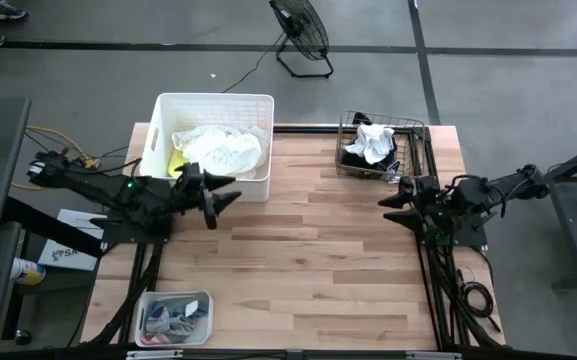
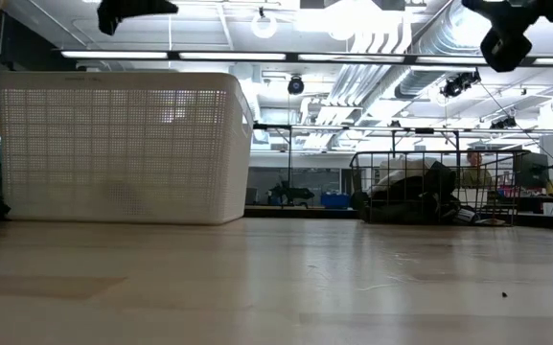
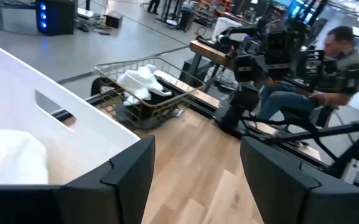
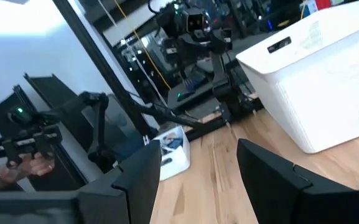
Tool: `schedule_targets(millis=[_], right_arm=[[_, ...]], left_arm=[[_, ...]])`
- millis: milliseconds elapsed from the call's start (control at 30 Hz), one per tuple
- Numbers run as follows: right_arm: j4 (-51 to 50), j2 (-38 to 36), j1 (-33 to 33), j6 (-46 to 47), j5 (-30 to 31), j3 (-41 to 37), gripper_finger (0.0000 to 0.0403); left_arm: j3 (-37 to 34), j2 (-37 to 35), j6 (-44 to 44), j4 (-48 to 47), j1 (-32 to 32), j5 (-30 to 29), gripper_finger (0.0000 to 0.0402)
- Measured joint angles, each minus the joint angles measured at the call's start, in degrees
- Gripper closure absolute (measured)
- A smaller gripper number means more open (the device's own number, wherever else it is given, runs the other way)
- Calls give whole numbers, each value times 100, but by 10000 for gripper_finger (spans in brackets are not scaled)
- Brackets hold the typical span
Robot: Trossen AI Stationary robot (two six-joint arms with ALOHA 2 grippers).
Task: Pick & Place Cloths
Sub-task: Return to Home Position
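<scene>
Cloths in bin at 11 o'clock and wire basket at 1 o'clock; left hand at 9, right hand at 3, both released, empty.

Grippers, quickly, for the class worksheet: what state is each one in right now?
Left gripper: open, holding nothing, beside the white bin.
Right gripper: open, holding nothing, near the wire basket.

big bin: white, perforated | cloths inside: white, neon yellow | basket cloth: white | tabletop: pale wood strips
</scene>
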Motion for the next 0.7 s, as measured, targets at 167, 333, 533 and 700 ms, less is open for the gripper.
schedule_targets(millis=[167, 333, 533, 700], right_arm=[[-57, -628, -251, -168, -155, -146, 199], [-332, -997, -445, -260, -274, -155, 199], [-498, -1091, -583, -219, -421, -155, 199], [-502, -1091, -653, -17, -454, -155, 199]], left_arm=[[0, -7, 58, 27, 638, 1001, 169], [-140, -7, 81, 322, 1177, 2048, 169], [-834, -48, 29, 1472, 1737, 3060, 169], [-1335, -123, -122, 2110, 1920, 3478, 169]])
